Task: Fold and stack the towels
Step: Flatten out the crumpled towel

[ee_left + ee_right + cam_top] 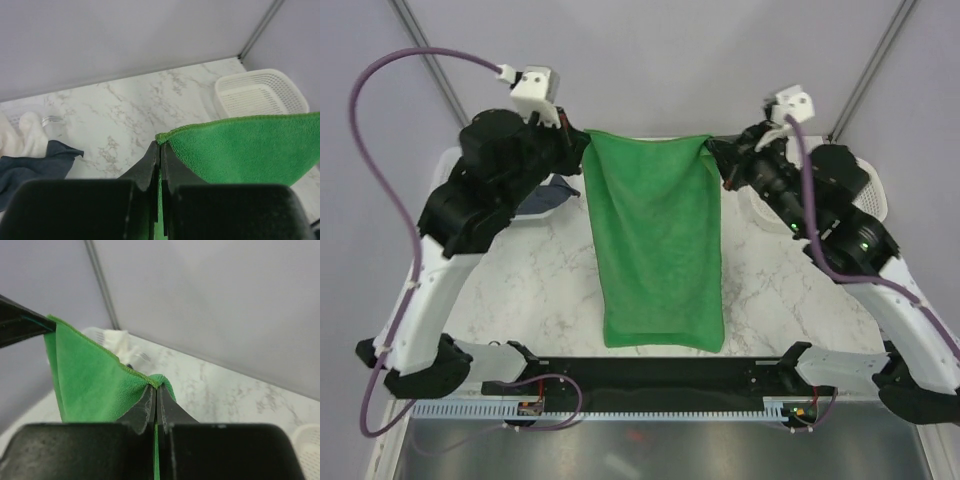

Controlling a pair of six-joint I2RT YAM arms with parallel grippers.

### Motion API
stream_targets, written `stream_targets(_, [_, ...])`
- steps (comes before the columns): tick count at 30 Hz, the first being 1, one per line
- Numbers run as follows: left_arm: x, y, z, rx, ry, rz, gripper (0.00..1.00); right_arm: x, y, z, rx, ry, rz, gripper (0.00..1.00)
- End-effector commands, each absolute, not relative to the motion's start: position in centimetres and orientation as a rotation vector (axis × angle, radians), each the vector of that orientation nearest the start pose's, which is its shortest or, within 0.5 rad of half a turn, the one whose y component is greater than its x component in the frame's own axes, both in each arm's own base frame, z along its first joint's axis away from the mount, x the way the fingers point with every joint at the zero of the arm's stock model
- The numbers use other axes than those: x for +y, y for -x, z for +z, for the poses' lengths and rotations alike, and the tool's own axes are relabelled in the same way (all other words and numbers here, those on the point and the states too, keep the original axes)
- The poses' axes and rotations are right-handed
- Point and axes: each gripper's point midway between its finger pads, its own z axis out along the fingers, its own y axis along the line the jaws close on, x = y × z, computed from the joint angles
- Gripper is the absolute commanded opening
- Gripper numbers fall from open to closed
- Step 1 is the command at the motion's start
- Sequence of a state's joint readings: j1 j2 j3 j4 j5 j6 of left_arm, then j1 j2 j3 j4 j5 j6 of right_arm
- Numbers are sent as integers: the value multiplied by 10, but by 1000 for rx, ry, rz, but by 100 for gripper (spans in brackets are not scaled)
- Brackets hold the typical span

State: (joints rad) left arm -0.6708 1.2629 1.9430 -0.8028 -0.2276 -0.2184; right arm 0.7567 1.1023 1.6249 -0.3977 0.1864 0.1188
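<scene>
Green towel, top view: we hold the green towel (655,250) by its two upper corners, spread taut between the arms over the marble bench (540,290). Whether its lower hem rests on the bench we cannot tell.
Left fingers, top view: the left fingers (582,142) are pinched shut on the left corner.
Right fingers, top view: the right fingers (713,150) are pinched shut on the right corner.
Step, top view: we judge this the spreading before the first fold, since nothing lies folded or stacked.
Next move, top view: we think both arms must lower together, hem kept taut, to lay the cloth flat and then double it over.
Navy towel, left wrist view: the navy towel (30,167) lies crumpled at the left, right beside the cream towel (25,137). Both wait unfolded.
Basket, left wrist view: a white mesh basket (260,92) stands at the far right, beyond the green hem.
In the way, left wrist view: the navy heap and the basket narrow the landing place.
Corner, right wrist view: green cloth comes out of the closed tips, and the hem runs straight across to the other arm's tips.
</scene>
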Motion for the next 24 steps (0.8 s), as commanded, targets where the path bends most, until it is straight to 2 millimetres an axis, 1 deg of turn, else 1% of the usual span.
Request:
stream_targets(1, [-169, -336, 489, 1683, -151, -375, 2, 209, -311, 487, 1491, 358, 357, 0])
stream_targets(2, [-158, -360, 469, 1724, -118, -351, 2, 206, -324, 481, 1502, 358, 338, 0])
stream_targets(3, [-157, -370, 462, 1732, -115, -350, 2, 207, -332, 475, 1510, 375, 326, 0])
stream_targets(4, [-156, -382, 461, 1712, -113, -336, 2, 208, -351, 462, 1528, 383, 298, 0])
stream_targets(5, [-155, -400, 441, 1746, -117, -299, 2, 206, -361, 455, 1539, 384, 277, 0])
stream_targets(6, [-156, -408, 436, 1746, -148, -277, 2, 209, -375, 439, 1569, 400, 264, 0])
stream_targets(7, [-159, -417, 429, 1748, -161, -277, 2, 207, -386, 434, 1572, 406, 254, 0])
stream_targets(8, [-158, -428, 426, 1734, -164, -284, 2, 199, -398, 426, 1586, 405, 240, 0])
stream_targets(9, [-167, -441, 413, 1748, -195, -313, 2, 202, -412, 411, 1614, 422, 220, 0])
stream_targets(10, [-168, -449, 408, 1747, -202, -324, 2, 200, -422, 409, 1606, 436, 193, 0])
stream_targets(11, [-165, -458, 402, 1750, -199, -323, 2, 196, -433, 401, 1619, 438, 166, 0])
stream_targets(12, [-175, -473, 393, 1743, -225, -351, 2, 197, -440, 395, 1626, 452, 159, 0])
stream_targets(13, [-176, -480, 387, 1747, -230, -352, 2, 196, -458, 384, 1645, 467, 133, 0])
stream_targets(14, [-176, -490, 387, 1741, -226, -349, 2, 196, -467, 378, 1655, 476, 120, 0])
stream_targets(15, [-176, -498, 383, 1743, -229, -342, 2, 198, -482, 367, 1672, 486, 106, 0])
stream_targets(16, [-178, -511, 366, 1775, -229, -334, 2, 198, -490, 364, 1665, 488, 92, 0])
stream_targets(17, [-176, -518, 369, 1765, -224, -330, 2, 192, -499, 361, 1663, 490, 67, 0])
stream_targets(18, [-177, -524, 366, 1766, -228, -333, 2, 192, -511, 349, 1676, 497, 57, 0])
stream_targets(19, [-178, -535, 351, 1790, -230, -326, 2, 192, -519, 348, 1663, 495, 53, 0])
stream_targets(20, [-175, -541, 352, 1785, -224, -318, 2, 185, -527, 344, 1660, 499, 34, 0])
stream_targets(21, [-174, -547, 346, 1793, -231, -310, 2, 184, -539, 333, 1673, 507, 24, 0])
stream_targets(22, [-174, -551, 342, 1797, -235, -304, 2, 183, -545, 331, 1663, 511, 16, 0])
stream_targets(23, [-173, -561, 332, 1810, -238, -296, 2, 180, -552, 326, 1669, 517, 4, 0])
stream_targets(24, [-173, -565, 328, 1815, -243, -291, 2, 181, -562, 318, 1672, 531, -8, 0])
